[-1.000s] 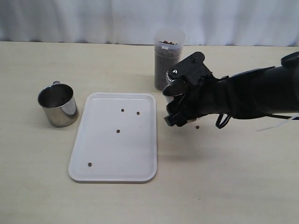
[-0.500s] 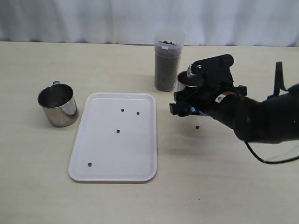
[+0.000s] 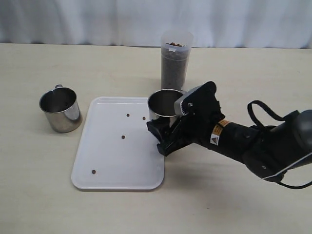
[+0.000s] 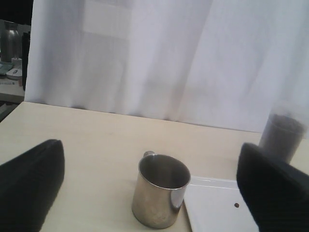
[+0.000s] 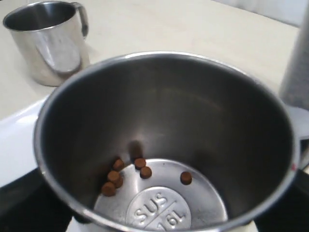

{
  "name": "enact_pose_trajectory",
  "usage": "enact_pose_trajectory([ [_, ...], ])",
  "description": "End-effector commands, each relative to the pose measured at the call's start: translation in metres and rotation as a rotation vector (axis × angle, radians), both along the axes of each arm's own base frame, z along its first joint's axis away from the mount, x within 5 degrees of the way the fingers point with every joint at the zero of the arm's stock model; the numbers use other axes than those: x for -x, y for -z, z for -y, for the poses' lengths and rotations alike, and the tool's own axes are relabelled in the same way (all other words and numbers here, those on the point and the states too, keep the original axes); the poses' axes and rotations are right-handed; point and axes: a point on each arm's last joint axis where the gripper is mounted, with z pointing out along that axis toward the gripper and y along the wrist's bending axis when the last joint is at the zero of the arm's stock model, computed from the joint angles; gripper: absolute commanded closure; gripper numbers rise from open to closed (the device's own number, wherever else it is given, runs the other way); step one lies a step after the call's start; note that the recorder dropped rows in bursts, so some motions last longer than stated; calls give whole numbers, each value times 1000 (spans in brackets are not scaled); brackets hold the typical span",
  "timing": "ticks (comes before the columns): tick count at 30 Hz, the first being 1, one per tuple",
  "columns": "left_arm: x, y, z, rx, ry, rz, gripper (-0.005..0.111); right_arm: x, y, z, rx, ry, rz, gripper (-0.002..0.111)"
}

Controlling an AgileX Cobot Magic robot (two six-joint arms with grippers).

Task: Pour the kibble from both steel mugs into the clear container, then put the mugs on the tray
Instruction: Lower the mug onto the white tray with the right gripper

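My right gripper (image 3: 168,126) is shut on a steel mug (image 3: 164,102), holding it upright at the right edge of the white tray (image 3: 117,161). I cannot tell whether the mug touches the tray. The right wrist view looks into this mug (image 5: 164,121), where several kibble pellets (image 5: 118,176) lie on the bottom. The other steel mug (image 3: 60,109) stands empty on the table left of the tray. In the left wrist view my left gripper (image 4: 152,191) is open, back from that mug (image 4: 160,195). The clear container (image 3: 175,61) stands behind the tray, nearly full of kibble.
Several stray pellets (image 3: 123,137) lie scattered on the tray. A white curtain (image 3: 97,19) closes off the far edge of the table. The right arm's black sleeve and cable (image 3: 263,141) stretch across the table to the right of the tray.
The right arm has swung away from the clear container toward the tray, bringing the mug upright to the tray's right edge. The left mug and left gripper have not moved.
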Motion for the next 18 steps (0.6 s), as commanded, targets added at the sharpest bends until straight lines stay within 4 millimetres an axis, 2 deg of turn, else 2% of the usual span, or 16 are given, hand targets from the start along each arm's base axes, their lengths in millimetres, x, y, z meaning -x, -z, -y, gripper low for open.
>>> enact_pose_trajectory([
  [1,0,0,0,2,0,8,10,-6,8,-13,-39,-84,20,103],
  [11,0,0,0,2,0,8,10,-22,33,-40,-6,-299,18,103],
  [18,0,0,0,2,0,8,10,-35,44,-48,-6,-300,22,103],
])
